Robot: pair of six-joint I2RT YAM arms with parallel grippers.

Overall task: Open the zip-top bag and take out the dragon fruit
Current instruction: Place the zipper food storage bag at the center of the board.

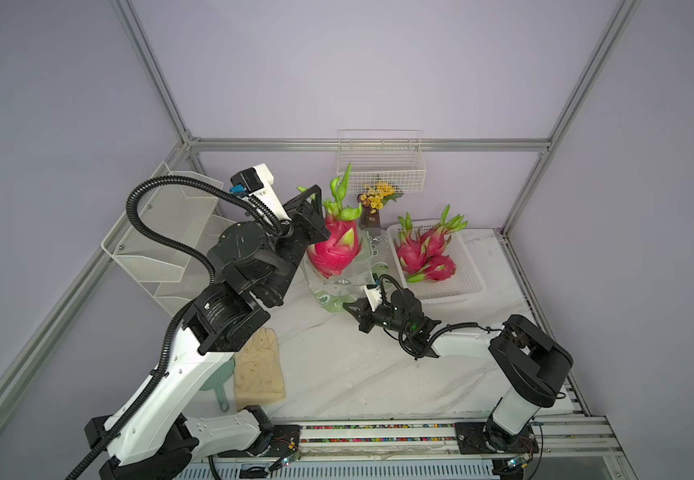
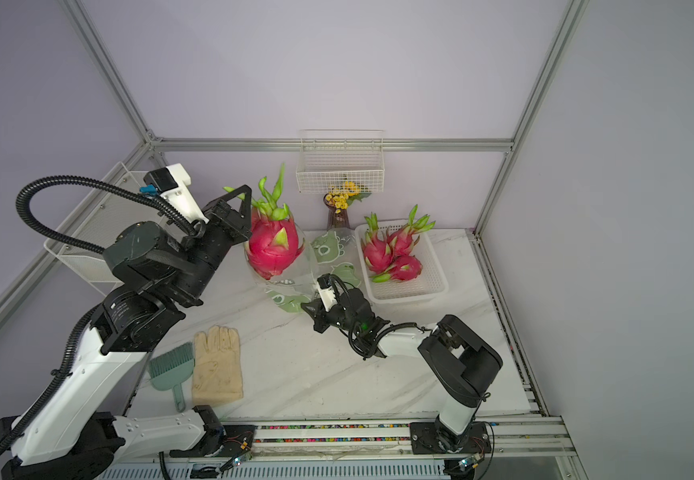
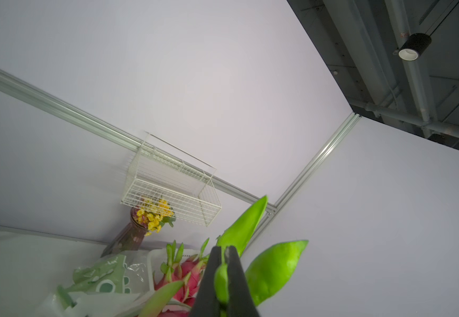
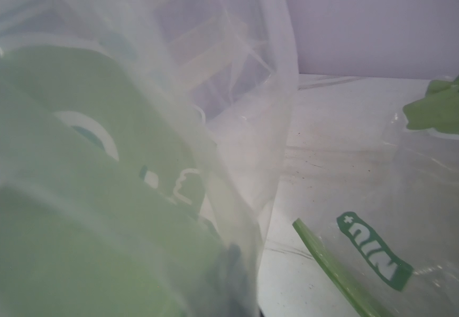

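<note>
Firstly, at the left edge of both top views a white mesh rack (image 1: 162, 237) sits against the side wall. Lower left, a green brush (image 2: 171, 365) and a beige glove (image 1: 259, 370) lie side by side on the marble surface (image 1: 337, 374). Left of centre, the left pincer (image 3: 224, 251) is raised and clamped tight on a green spike of one dragon fruit (image 1: 334, 247); the fruit hangs upright, tuft uppermost, with its lower end at the mouth of the zip-top bag (image 1: 337, 291). The bag, clear with green print, stands open on the surface at frame centre. Just below it, the right pincer (image 1: 347, 308) is low and fully closed on the bag's near edge; in the right wrist view the film drapes over the lens. Upper centre, a vase of yellow flowers (image 1: 370, 216) stands beneath a wire basket (image 1: 380, 166). Right of centre, a white tray (image 1: 468, 286) holds three more dragon fruits (image 1: 420, 253), touching one another
</note>
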